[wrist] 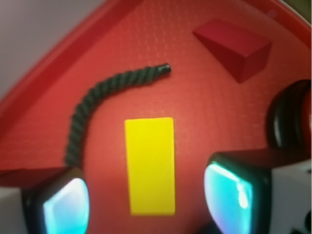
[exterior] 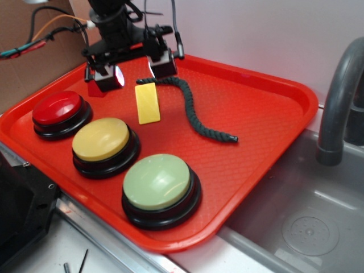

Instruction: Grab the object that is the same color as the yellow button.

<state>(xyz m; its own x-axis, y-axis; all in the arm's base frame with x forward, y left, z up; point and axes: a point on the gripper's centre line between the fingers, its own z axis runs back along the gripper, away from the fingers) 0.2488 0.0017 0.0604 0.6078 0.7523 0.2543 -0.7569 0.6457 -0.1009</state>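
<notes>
Nothing grasped yet: gripper spread wide, empty, above the yellow block lying flat on the red tray. Descent and closing remain.

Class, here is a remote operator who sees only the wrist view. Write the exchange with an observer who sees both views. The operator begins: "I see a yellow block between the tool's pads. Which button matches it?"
Observer: The yellow button, the middle of three in a row along the tray's near edge.

Operator: What colours are its neighbours?

Observer: A red button on one side and a pale green button on the other.

Operator: Is the tool touching the yellow block?

Observer: No. The tool is open and hovers above the far end of the yellow block, which lies flat on the tray.

Operator: Anything beyond the tray?

Observer: A grey faucet over a sink.
</notes>
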